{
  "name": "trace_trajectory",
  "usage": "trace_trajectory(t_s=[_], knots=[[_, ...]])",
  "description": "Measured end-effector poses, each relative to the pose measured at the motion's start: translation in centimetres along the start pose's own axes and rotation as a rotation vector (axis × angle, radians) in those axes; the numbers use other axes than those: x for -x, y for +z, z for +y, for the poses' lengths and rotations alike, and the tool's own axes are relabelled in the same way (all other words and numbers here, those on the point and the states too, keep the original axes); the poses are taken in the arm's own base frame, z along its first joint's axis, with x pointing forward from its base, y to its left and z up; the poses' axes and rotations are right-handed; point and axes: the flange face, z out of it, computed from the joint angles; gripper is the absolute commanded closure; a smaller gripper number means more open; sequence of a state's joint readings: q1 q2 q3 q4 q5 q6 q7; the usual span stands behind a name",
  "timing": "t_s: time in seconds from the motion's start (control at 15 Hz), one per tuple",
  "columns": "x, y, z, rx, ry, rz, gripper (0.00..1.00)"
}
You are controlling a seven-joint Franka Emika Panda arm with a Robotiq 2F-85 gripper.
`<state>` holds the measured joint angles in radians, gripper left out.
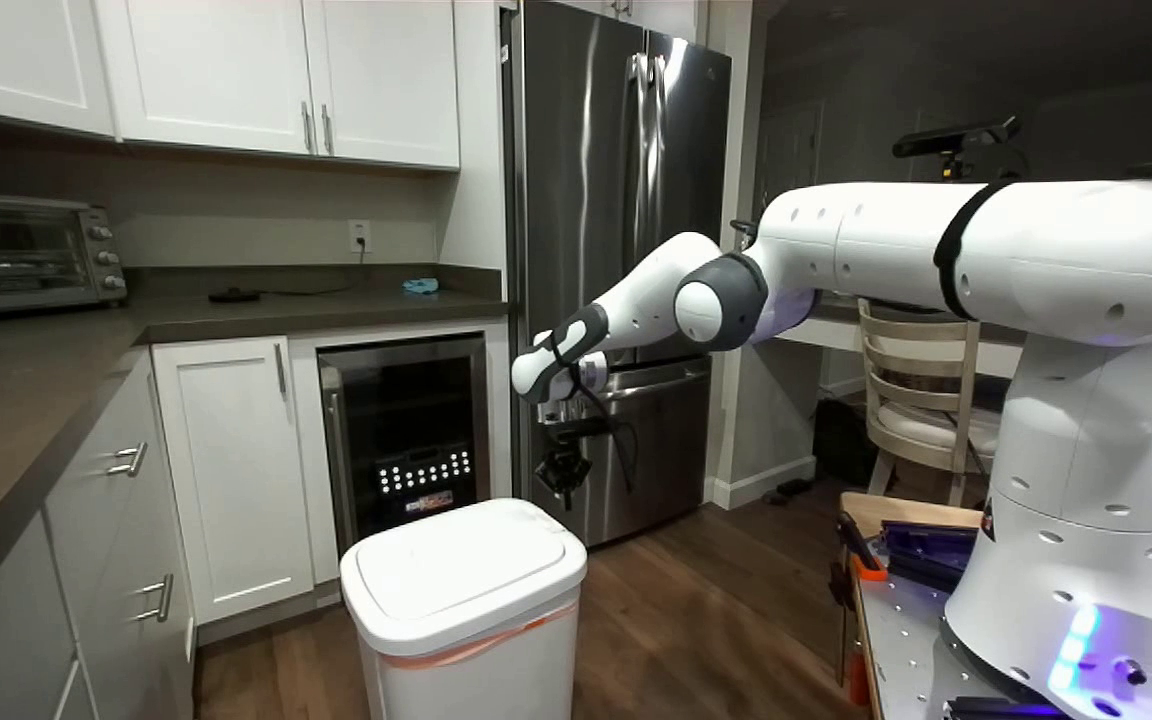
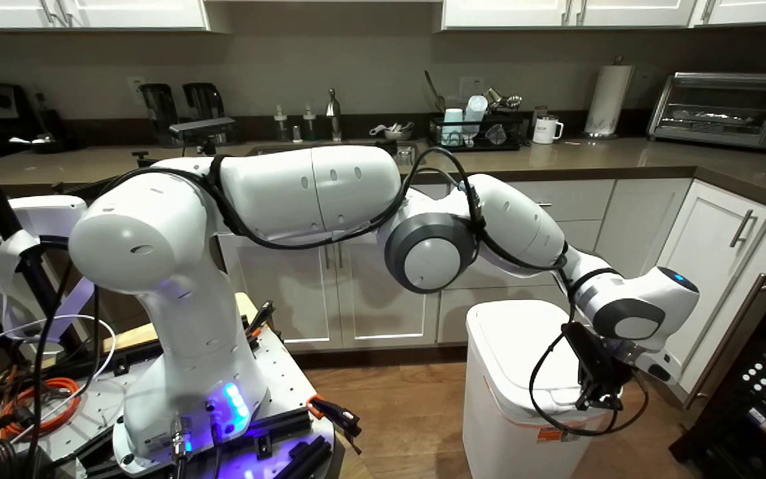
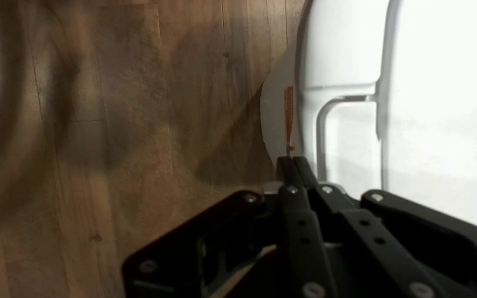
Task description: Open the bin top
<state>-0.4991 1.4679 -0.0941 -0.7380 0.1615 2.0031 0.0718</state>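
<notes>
White plastic, flat and rounded at the corners: bin top (image 1: 461, 565) lying closed over the bin (image 1: 481, 690), level in both exterior views. Just under it, an orange-red band (image 1: 461, 653). At one end, clear in the wrist view, a small grooved panel (image 3: 352, 145). Right by that same end, black gripper (image 3: 294, 160) pointing down with jaws together, tip against tip; whether touching the bin or hanging slightly clear, impossible to tell. Behind and above, white arm (image 1: 866, 245) running to its base (image 2: 190, 392) on a pale, hole-dotted tabletop (image 2: 290, 376). Beneath the bin, brown wooden floor (image 1: 696, 640). Near by, white cabinets (image 1: 231, 470) and a glass-fronted appliance (image 1: 406, 420); farther out, steel refrigerator (image 1: 576, 200) and, on the dark countertop (image 1: 16, 400), a toaster oven (image 1: 21, 250), a roll of paper towels (image 2: 609, 100) and a white mug (image 2: 546, 130).
</notes>
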Motion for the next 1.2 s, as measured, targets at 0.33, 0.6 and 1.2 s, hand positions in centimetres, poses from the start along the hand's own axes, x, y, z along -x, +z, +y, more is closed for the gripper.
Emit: trace_trajectory(t_s=[0.33,0.6,1.2], knots=[[0.4,0.3,-1.6,-0.02,-0.015,-0.016,0.98],[0.7,1.2,-1.8,-0.023,-0.016,-0.03,0.98],[1.0,2.6,0.0,-0.042,0.02,-0.05,0.98]])
